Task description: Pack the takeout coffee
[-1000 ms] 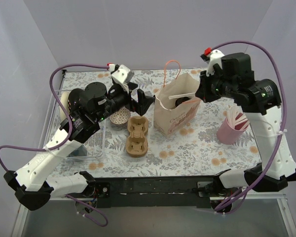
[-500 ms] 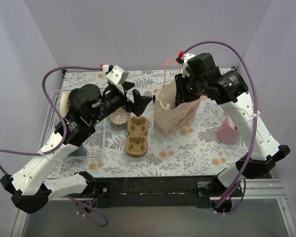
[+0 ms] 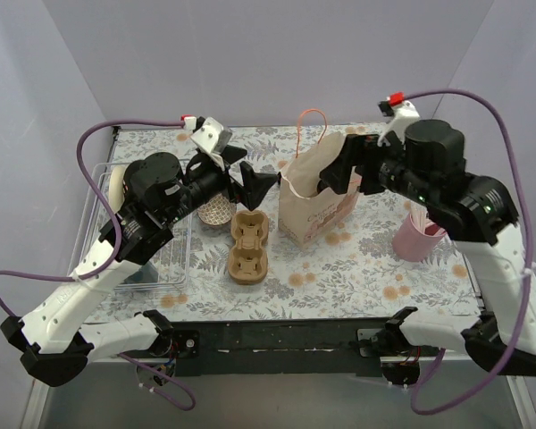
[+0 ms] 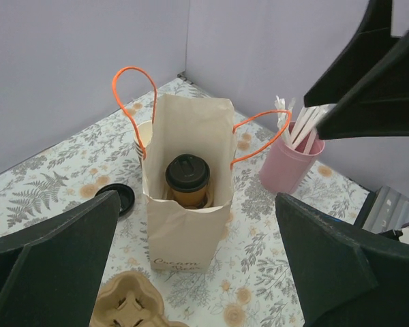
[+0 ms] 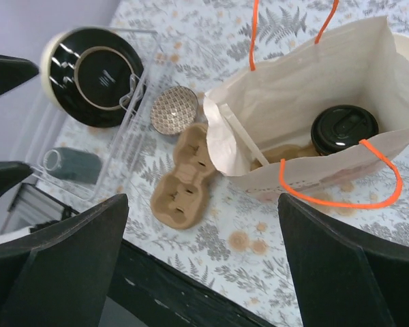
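Right gripper (image 3: 335, 174) has pulled up out of the paper bag (image 3: 320, 213) and now hangs over its rim, jaws spread wide and empty. Both wrist views show the coffee cup (image 4: 187, 178) standing upright inside the bag, which the overhead view hides. The left gripper (image 3: 259, 183) hovers beside the bag, wide apart and holding nothing.

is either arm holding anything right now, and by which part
Nothing is held. The left gripper and right gripper both stand open and empty; the takeout coffee sits inside the paper bag, untouched.
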Robot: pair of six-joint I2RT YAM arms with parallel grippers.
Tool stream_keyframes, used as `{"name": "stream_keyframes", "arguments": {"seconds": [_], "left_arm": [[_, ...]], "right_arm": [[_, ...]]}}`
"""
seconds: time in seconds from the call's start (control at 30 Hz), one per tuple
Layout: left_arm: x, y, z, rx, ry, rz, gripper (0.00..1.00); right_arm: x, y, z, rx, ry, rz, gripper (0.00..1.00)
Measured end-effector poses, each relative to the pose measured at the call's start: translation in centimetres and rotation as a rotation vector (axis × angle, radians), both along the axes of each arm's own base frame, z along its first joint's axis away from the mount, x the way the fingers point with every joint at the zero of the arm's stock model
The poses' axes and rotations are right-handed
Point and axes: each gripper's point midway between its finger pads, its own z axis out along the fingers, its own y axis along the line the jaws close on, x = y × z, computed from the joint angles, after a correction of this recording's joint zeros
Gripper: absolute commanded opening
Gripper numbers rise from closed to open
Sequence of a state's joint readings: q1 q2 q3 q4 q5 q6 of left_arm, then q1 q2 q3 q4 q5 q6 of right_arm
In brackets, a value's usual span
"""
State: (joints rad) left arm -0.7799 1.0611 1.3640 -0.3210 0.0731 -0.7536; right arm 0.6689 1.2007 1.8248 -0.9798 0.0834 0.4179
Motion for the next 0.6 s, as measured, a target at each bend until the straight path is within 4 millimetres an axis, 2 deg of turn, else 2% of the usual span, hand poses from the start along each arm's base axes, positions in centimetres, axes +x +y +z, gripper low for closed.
{"name": "stream_keyframes", "arguments": {"seconds": [0.1,0.23,0.43,0.6], "left_arm": [[-0.1,-0.1,0.5,-0.036,0.011,-0.004,0.98],[-0.7,-0.1,1.8,-0.122,0.032,-0.013,0.98],[-2.8,0.8,3.3,-0.243,0.039,-0.057,0.98],[-3.3,0.8,4.1,-0.28,0.051,-0.073,0.98]], "right_arm": [[-1.7,-1.1,1.8,0.094,-0.057,-0.013,0.99],[-3.4,-2.1,2.6,0.168,-0.085,-0.019,0.98],[-4.9,-2.5,1.5,0.188,-0.086,0.013,0.99],[-5.5,-3.5,1.2,0.206,-0.097,-0.013,0.98]]}}
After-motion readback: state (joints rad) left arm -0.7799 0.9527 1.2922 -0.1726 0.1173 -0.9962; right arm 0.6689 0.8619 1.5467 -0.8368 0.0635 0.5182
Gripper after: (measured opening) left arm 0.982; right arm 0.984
